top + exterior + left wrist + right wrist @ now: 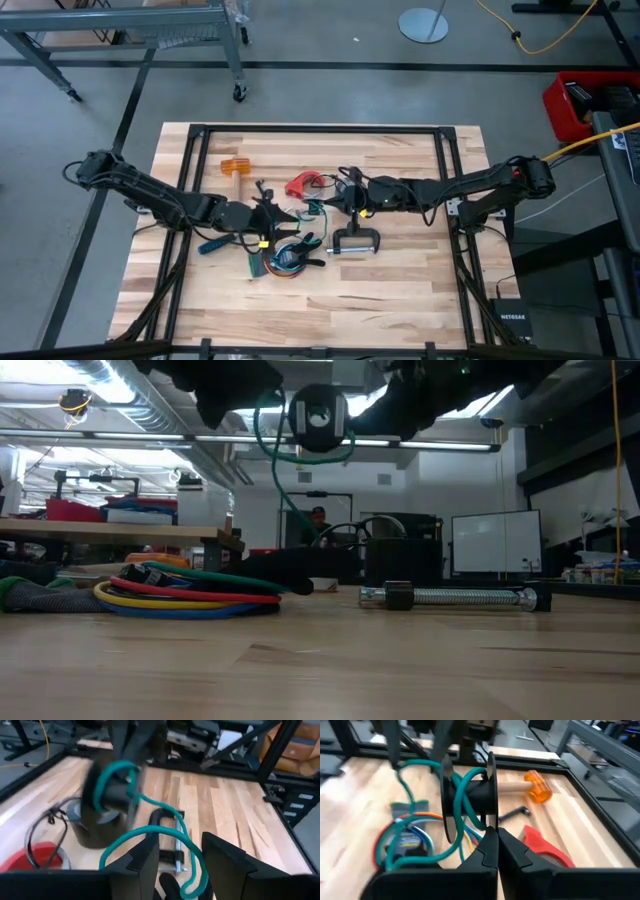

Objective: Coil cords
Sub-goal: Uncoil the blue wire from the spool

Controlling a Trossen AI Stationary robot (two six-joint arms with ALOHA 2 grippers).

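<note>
Coiled bundle (185, 592): multicoloured cords lying looped flat on the table (400, 300), nearest the front edge, just below the left gripper (283, 214)
Green cord (165, 837): runs up from that bundle, between the left gripper's spread fingers, to the spool (467, 800)
Left gripper: jaws apart, gripping nothing; the cord only passes through
Spool: black, a few green turns on it, axis roughly level, held up between the arms; what carries it is unclear
Right gripper (345, 198): fingers pressed shut, just beside the spool
Key relation: cord stretches bundle-to-spool, and the left gripper is nearer to feed it
</note>
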